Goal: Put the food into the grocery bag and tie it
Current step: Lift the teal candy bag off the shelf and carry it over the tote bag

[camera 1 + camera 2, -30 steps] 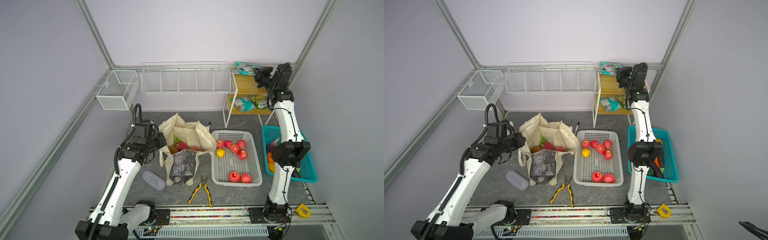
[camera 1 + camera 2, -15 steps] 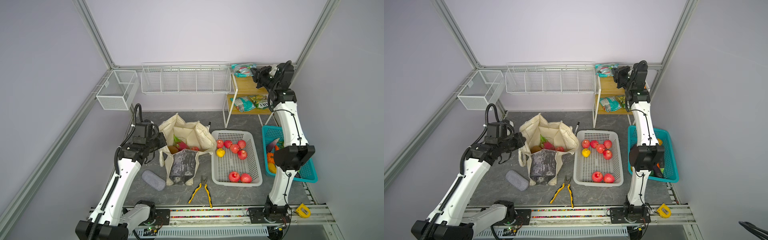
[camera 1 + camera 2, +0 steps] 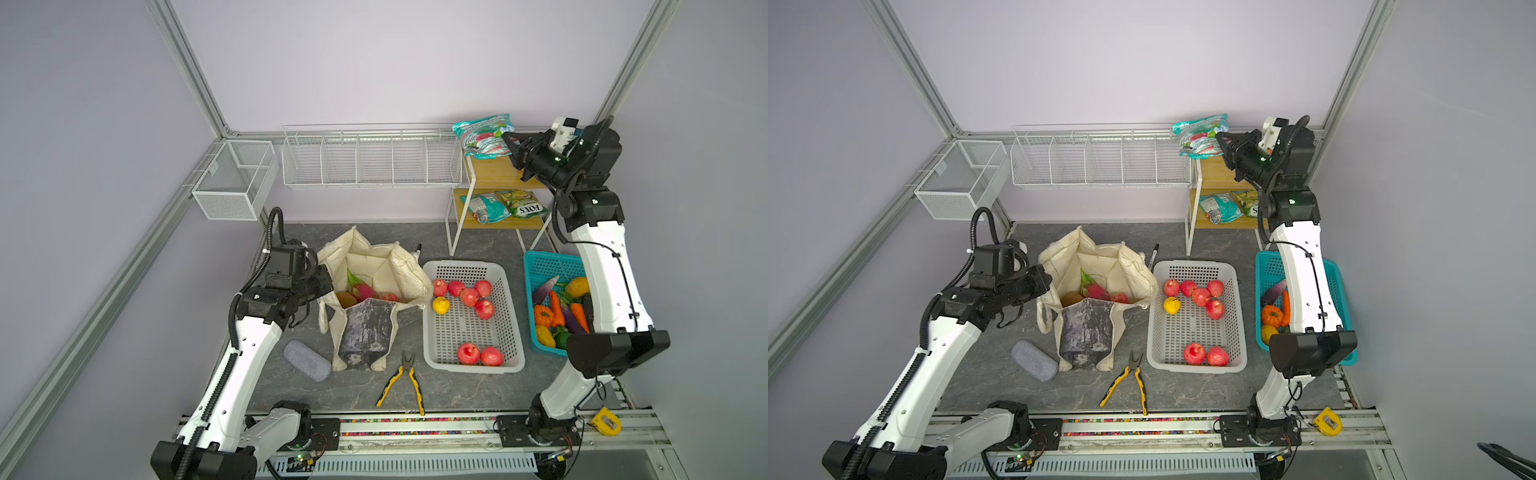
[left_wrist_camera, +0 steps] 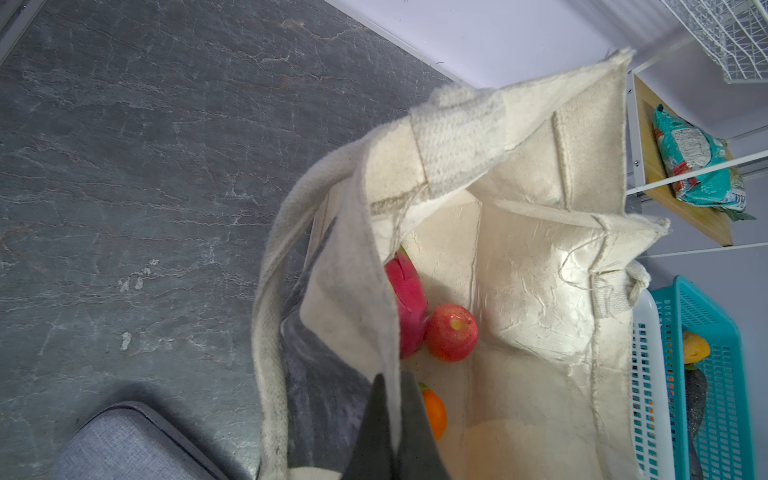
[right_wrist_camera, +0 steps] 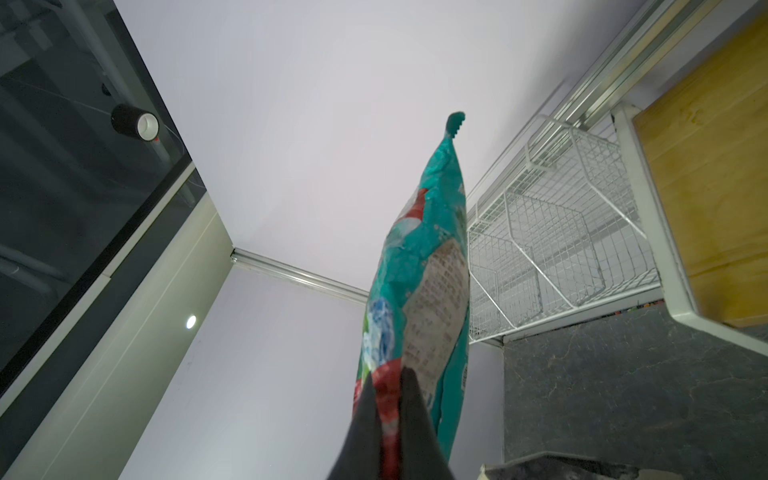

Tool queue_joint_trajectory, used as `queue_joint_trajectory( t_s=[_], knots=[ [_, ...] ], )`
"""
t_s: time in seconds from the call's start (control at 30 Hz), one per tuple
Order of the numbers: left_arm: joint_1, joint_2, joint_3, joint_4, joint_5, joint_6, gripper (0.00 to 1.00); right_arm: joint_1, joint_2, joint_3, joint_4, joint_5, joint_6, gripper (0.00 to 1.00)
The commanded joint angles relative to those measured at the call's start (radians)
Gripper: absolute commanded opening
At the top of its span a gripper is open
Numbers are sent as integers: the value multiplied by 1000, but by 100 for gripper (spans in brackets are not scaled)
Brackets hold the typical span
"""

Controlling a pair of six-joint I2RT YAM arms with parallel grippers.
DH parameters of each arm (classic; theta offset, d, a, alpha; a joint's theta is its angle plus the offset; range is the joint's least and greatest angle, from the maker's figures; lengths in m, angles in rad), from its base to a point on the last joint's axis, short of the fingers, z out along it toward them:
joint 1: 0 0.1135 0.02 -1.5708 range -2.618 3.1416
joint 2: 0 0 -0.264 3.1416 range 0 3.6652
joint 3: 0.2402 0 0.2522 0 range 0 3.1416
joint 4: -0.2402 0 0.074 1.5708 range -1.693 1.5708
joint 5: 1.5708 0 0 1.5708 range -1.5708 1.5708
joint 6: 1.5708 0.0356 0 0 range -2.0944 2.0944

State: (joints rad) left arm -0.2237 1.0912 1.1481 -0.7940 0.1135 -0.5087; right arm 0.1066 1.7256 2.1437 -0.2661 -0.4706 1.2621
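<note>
left end effector (image 4: 392,384): closed, pinching the bag (image 3: 374,266) rim and holding the mouth open
right end effector (image 5: 388,384): closed on a teal packet (image 3: 484,135), held up beside the shelf (image 3: 494,172) top, upper right in both top views
bag: upright on the table (image 3: 457,390), centre-left, just left of the white basket (image 3: 478,369)
in bag: dragon fruit (image 3: 361,289), apple (image 4: 451,332), orange (image 4: 434,411), one brown item (image 3: 345,298), can't tell what
outside: apples (image 3: 469,297) and yellow fruit (image 3: 440,304) in white basket; vegetables (image 3: 557,311) in teal basket (image 3: 530,257), right edge; two packets (image 3: 488,208) on lower shelf
handles (image 4: 270,332): hanging loose, not tied
progress: early, I'd say. Most food is outside the bag and the tie isn't started
next: probably carry the packet over to the open mouth
</note>
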Motion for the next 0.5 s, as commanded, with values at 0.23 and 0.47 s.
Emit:
queue_joint_trajectory(
  t_s=[0.23,0.47],
  knots=[
    [-5,3,31,-13,0,35,0,144,-153,-238,71,-105,-147,7],
    [-5,21,39,-4,2,31,0,275,-166,-325,16,-126,-255,7]
  ],
)
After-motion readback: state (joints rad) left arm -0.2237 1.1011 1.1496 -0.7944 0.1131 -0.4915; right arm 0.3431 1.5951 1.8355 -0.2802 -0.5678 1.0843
